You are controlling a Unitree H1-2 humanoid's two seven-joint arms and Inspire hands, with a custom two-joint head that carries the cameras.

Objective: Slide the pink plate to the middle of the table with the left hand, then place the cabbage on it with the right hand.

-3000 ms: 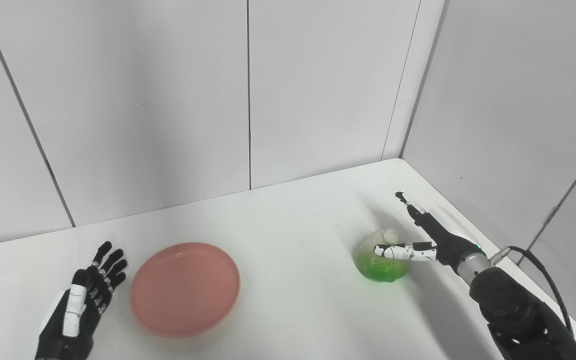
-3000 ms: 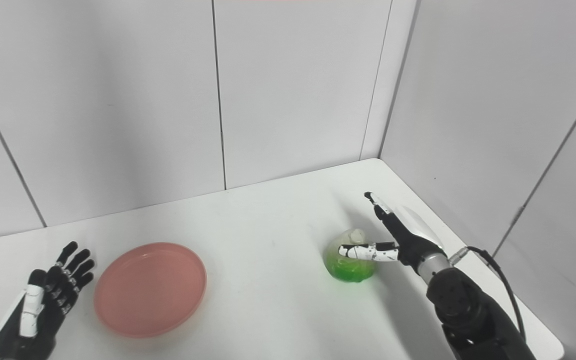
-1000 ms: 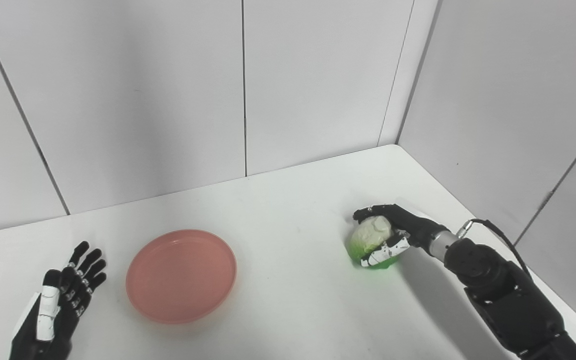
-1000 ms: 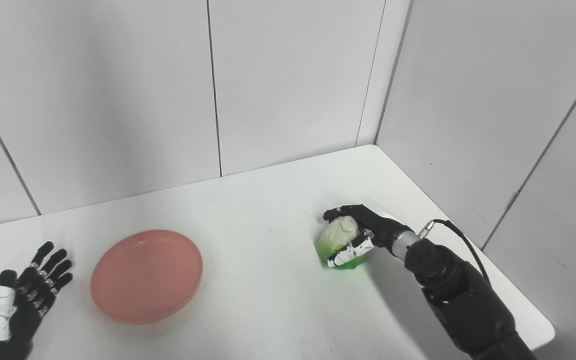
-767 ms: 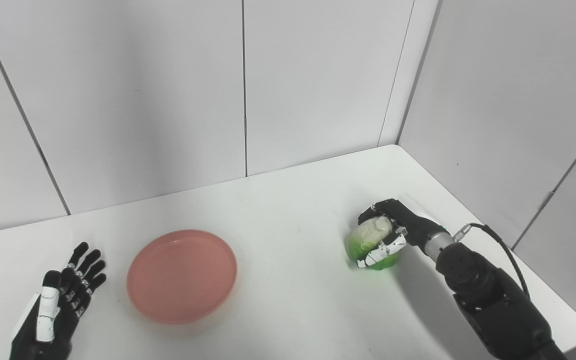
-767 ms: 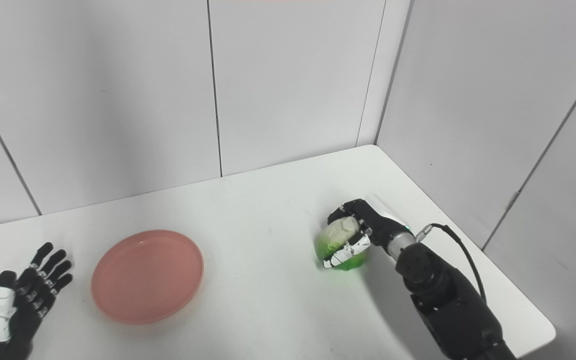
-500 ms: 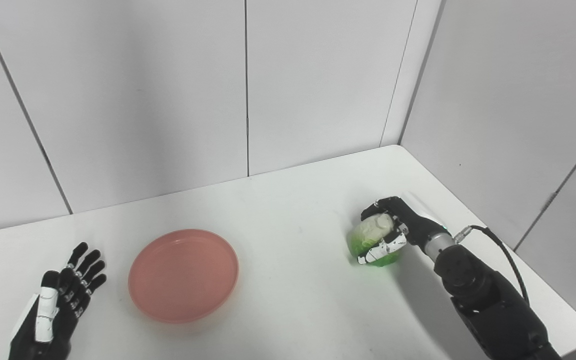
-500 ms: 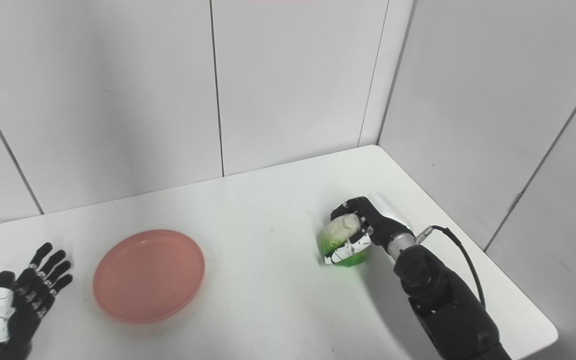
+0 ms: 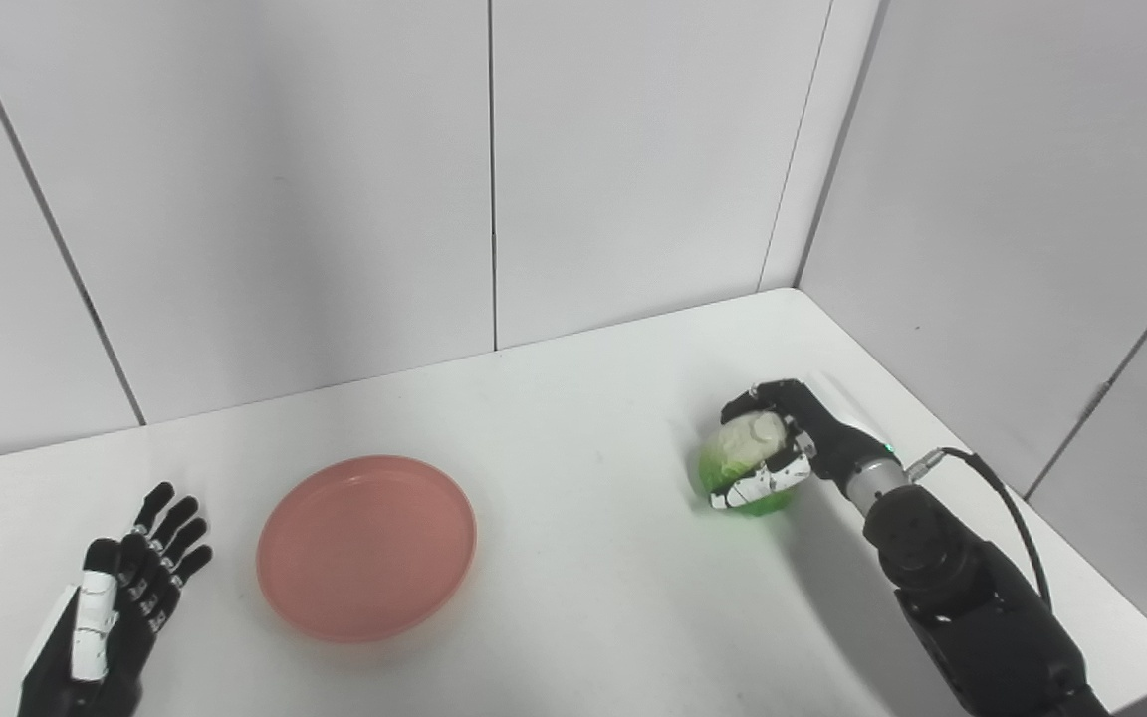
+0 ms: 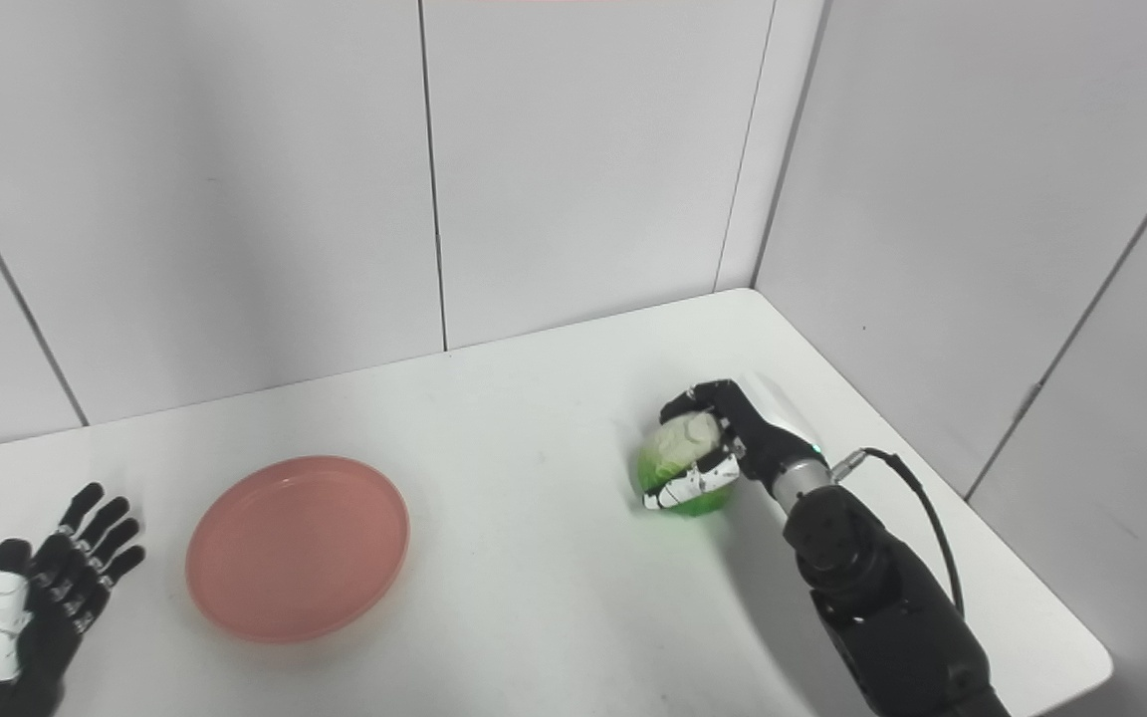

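Note:
The pink plate (image 9: 366,546) lies flat on the white table (image 9: 573,418), left of the table's middle, with nothing on it. The green and white cabbage (image 9: 741,458) is at the right side of the table, and my right hand (image 9: 791,438) is shut on it, fingers over its top and thumb under its near side. Whether it is off the table surface I cannot tell. My left hand (image 9: 114,617) rests open at the lower left, fingers spread, a short gap left of the plate and not touching it.
White wall panels close the table at the back and along the right side, meeting in a corner (image 9: 795,284). The table's right front edge (image 9: 1131,617) runs near my right arm (image 9: 962,597). A black cable (image 9: 1002,498) loops off that arm.
Three seconds ago the right hand was open beside the cabbage; it closed around it. Over the last second the hand and cabbage shifted slightly up and away. Left hand and plate stayed put.

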